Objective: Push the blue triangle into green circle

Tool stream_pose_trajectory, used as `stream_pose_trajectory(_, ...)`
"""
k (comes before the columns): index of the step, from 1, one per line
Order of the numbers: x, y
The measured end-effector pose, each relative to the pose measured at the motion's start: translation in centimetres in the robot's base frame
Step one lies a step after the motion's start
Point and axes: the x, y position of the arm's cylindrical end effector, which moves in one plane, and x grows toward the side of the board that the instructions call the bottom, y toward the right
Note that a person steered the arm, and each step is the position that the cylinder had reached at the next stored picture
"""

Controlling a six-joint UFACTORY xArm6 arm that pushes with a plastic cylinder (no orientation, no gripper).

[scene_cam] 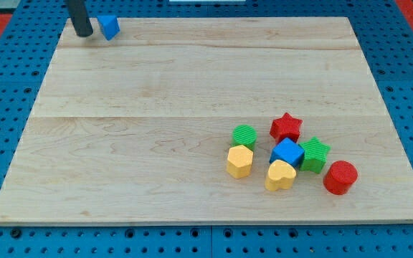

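Here my tip sits just left of the blue triangle, far from the green circle; no pincer shows.

You are looking at a pale wooden table carrying a blue triangle at its top-left corner and, lower right, a cluster: green circle, red star, blue cube, green star, yellow hexagon, yellow heart, red cylinder.

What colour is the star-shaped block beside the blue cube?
Green star-shaped block, right of blue cube; camera view.
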Motion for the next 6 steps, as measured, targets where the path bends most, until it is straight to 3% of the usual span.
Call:
stream_pose_trajectory(2,-1.3,3.3)
stream_pose_trajectory(6,3.7,24.5)
